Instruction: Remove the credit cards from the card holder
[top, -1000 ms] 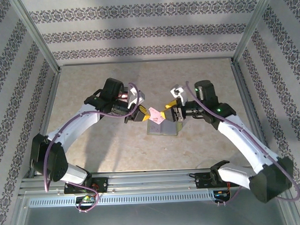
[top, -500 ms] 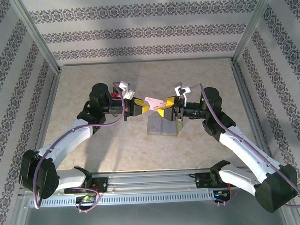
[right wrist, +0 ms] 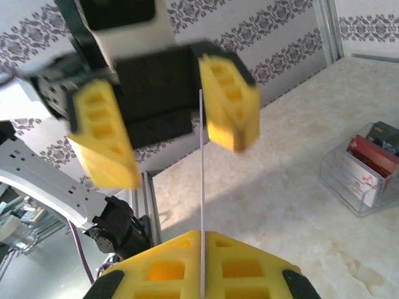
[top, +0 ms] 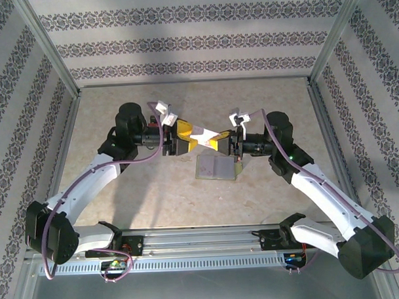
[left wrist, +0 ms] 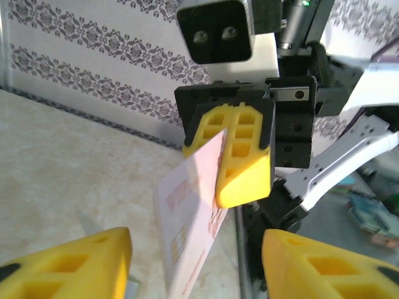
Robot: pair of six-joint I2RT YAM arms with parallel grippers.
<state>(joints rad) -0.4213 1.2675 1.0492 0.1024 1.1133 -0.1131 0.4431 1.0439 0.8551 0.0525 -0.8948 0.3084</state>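
We hold both arms raised, wrists facing. Our right gripper [top: 219,141] pinches a pinkish credit card [top: 203,132]; our left gripper [top: 184,137] is spread around its free end. The card holder [top: 216,167] lies on the surface [top: 155,190] below.

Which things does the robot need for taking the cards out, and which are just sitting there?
For the job:
- pink card, pinched by the right hand
- left hand, open around the card's other end
- card holder on the table

Just there:
- red cards inside the clear box
- table
- patterned walls
- metal frame
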